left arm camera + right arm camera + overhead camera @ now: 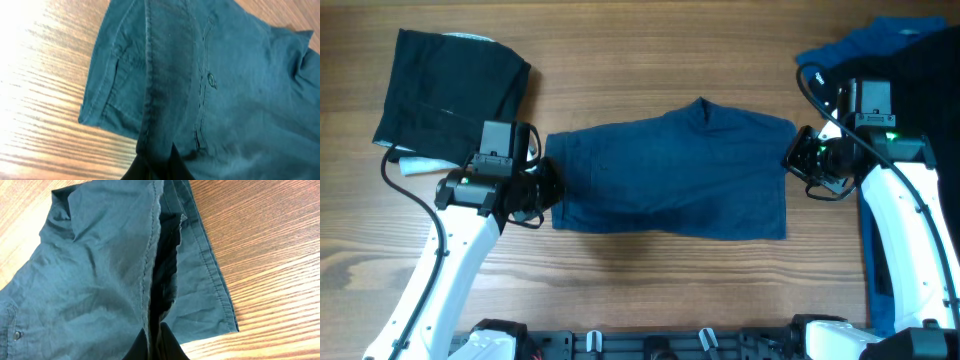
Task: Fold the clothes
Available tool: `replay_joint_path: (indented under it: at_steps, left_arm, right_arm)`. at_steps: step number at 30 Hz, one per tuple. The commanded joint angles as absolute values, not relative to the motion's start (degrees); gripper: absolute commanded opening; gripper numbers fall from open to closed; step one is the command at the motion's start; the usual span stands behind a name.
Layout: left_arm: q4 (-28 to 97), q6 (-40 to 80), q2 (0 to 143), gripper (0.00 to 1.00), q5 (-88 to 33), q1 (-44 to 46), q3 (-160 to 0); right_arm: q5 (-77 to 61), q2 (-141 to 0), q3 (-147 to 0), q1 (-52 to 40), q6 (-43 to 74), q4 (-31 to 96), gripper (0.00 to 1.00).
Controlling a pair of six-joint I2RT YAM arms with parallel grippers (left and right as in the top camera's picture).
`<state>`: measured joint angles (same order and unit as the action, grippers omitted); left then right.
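A dark navy garment [670,175] lies stretched across the middle of the wooden table, held taut between the two arms. My left gripper [548,188] is shut on its left edge; in the left wrist view the black fingertips [176,159] pinch a fold of the navy cloth [225,75], whose small button [212,80] shows. At the right edge my right gripper [796,153] is shut on the cloth too. The right wrist view shows its gripper [154,339] clamped on a seam of the navy garment [100,270].
A folded black garment [445,92] rests at the back left of the table. A brighter blue garment [870,45] and more dark cloth [930,80] lie piled at the back right. The arms' bases [660,340] line the front edge.
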<state>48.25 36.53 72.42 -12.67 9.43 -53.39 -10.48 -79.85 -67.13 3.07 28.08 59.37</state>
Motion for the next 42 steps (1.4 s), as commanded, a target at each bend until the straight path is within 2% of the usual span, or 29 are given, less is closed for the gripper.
replay_joint_path:
  at_steps: [1,16,23,30,42]
  left_arm:
    - [46.65,36.27,75.75,0.04,-9.52,9.26,-54.61]
    - [36.1,36.29,98.35,0.04,-13.45,9.28,-54.59]
    - [34.52,36.27,100.47,0.04,-13.43,9.28,-54.26]
    - [35.29,36.27,100.47,0.04,-13.43,9.28,-51.48]
    - [34.61,36.49,100.53,0.04,-13.5,9.26,-43.94]
  right_arm:
    - [-9.93,-79.29,-66.83,3.25,26.98,59.22,0.04]
    - [-7.22,-83.46,-51.07,3.25,28.27,41.45,0.04]
    - [-7.25,-89.36,-45.45,3.25,29.08,35.03,0.04]
    - [-7.22,-94.02,-43.31,3.25,30.74,34.81,0.04]
    - [-8.14,-94.17,-37.39,3.25,38.06,36.01,0.04]
